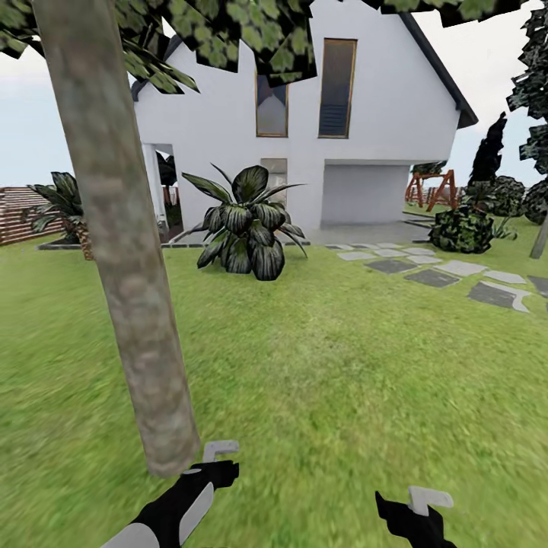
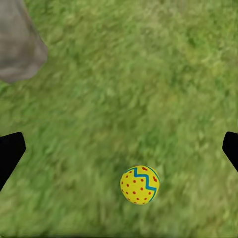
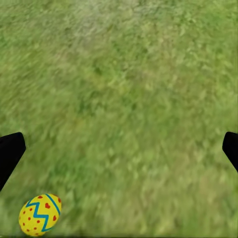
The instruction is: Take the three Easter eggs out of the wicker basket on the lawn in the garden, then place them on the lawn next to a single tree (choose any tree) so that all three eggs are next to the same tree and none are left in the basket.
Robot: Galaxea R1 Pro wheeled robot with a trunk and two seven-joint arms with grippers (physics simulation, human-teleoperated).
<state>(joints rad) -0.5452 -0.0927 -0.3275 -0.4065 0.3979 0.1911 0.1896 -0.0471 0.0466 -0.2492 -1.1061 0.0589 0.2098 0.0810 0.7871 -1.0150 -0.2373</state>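
A tree with a thick mottled grey-brown trunk [image 1: 125, 251] rises from the lawn [image 1: 342, 365] just ahead on my left. My left gripper [image 1: 217, 463] hangs beside its base. In the left wrist view that gripper [image 2: 119, 148] is open and empty above the grass, with a yellow Easter egg [image 2: 140, 185] lying below it and the trunk base [image 2: 17, 44] close by. My right gripper [image 1: 420, 508] is low at the front. In the right wrist view it [image 3: 119, 148] is open, and an Easter egg [image 3: 39, 214] lies on the grass off to one side. Whether both views show one egg, I cannot tell. The wicker basket is out of view.
A white house [image 1: 365, 137] stands at the back of the garden, with a broad-leafed shrub [image 1: 247, 224] on the grass before it. Grey stepping stones [image 1: 434, 275] run along the right. A brown fence [image 1: 15, 213] sits far left, and dark bushes [image 1: 464, 228] far right.
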